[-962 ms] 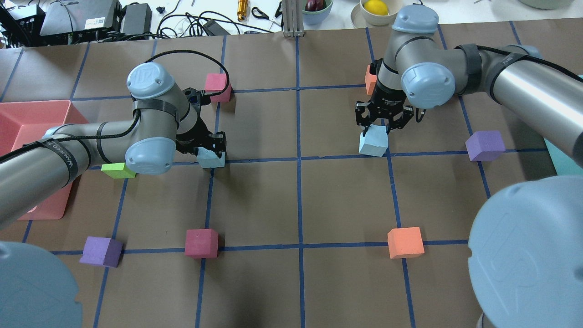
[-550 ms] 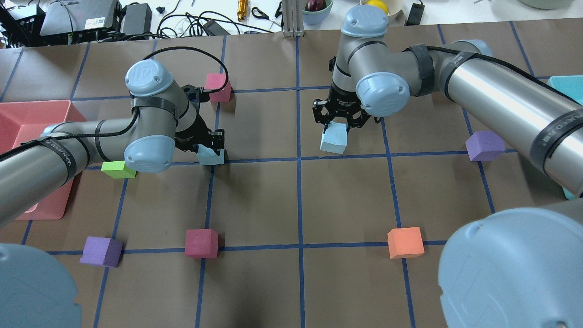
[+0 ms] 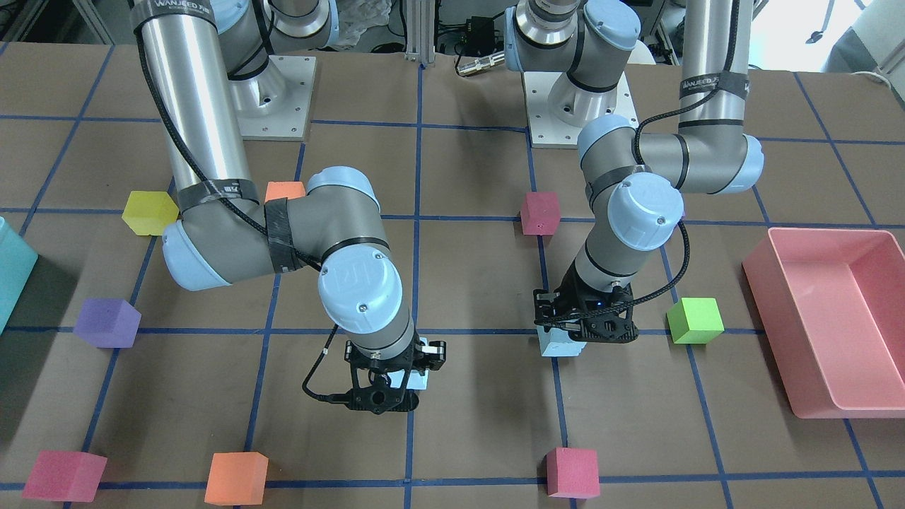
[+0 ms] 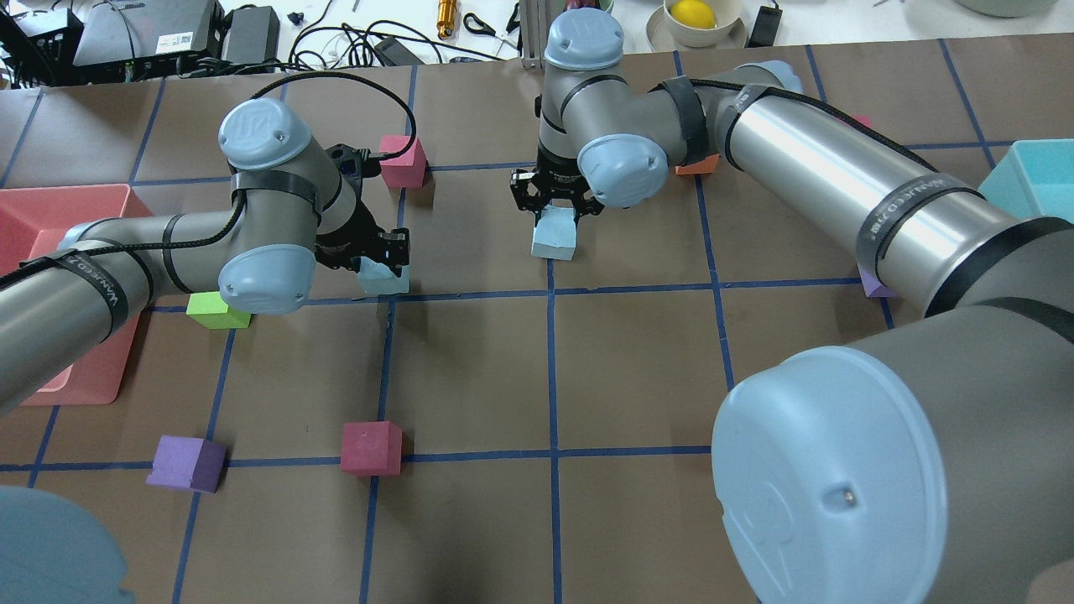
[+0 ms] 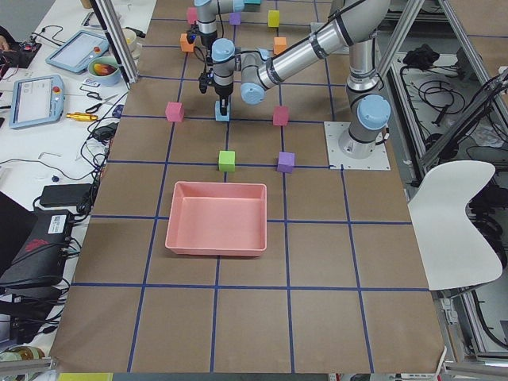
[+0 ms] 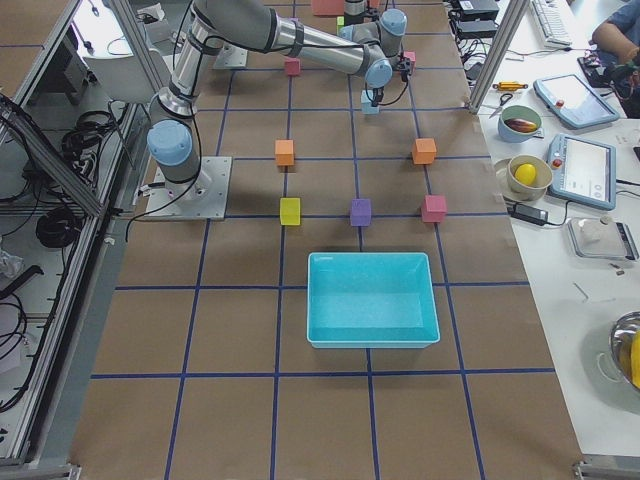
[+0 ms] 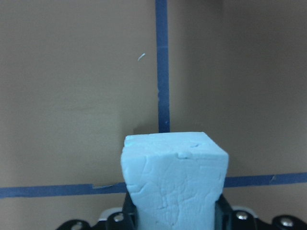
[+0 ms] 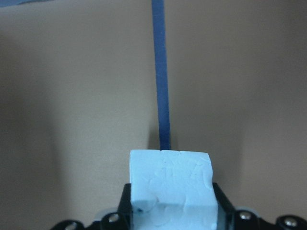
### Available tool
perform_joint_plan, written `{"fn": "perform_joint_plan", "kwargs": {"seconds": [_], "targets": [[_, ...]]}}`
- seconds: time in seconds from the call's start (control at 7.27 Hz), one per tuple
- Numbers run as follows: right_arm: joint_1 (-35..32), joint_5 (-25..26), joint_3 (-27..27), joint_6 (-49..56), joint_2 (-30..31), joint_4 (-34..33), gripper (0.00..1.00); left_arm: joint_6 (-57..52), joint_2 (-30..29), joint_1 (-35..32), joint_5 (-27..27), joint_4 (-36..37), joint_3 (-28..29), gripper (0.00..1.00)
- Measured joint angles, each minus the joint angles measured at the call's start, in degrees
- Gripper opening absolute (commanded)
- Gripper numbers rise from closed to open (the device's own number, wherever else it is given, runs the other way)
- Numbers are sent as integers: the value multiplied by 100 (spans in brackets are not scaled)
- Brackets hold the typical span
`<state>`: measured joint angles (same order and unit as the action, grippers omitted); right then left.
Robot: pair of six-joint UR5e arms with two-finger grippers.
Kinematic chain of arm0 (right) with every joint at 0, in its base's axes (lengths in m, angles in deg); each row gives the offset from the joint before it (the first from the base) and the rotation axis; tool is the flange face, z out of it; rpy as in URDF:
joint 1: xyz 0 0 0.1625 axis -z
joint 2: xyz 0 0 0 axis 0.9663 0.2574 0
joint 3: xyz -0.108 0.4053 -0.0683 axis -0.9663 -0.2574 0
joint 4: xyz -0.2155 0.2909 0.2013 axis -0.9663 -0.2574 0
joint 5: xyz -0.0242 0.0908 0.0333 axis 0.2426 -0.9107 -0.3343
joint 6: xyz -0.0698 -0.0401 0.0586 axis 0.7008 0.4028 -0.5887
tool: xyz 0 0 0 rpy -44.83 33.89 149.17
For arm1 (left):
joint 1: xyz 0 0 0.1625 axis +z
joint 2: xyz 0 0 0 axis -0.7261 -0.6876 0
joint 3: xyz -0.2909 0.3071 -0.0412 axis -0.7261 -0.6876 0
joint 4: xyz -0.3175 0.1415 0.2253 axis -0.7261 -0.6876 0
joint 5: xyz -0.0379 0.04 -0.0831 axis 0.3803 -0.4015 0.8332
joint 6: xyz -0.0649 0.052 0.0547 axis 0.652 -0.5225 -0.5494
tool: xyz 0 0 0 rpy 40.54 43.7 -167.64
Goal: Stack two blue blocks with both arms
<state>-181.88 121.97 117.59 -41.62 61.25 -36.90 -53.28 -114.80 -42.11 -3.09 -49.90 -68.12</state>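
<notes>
One pale blue block is clamped in the jaws of the left arm, near a crossing of blue tape lines on the table; the second blue block is gripped in the jaws of the right arm, over the central tape line; the two blocks are well apart. Whether either block touches the table is hard to tell. A pink cube lies just beyond the left arm; a green cube sits beside it, near a pink bin; the right arm partly covers an orange cube and a purple cube.
</notes>
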Motion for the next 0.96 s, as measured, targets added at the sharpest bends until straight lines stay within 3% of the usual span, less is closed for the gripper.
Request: {"fn": "perform_joint_plan", "kwargs": {"seconds": [0.14,0.28,0.41,0.96], "targets": [[-51,35,-77,-13,-60,179,2,9,24,-1,-3,-31,31,0],[-74,54,-103,-18,-77,372,69,14,31,-4,-3,-46,55,0],[-82,58,-112,-20,-84,464,100,15,18,-7,-4,-48,89,0],[-60,137,-165,-8,-14,520,100,146,-89,-13,2,-580,642,0]]}}
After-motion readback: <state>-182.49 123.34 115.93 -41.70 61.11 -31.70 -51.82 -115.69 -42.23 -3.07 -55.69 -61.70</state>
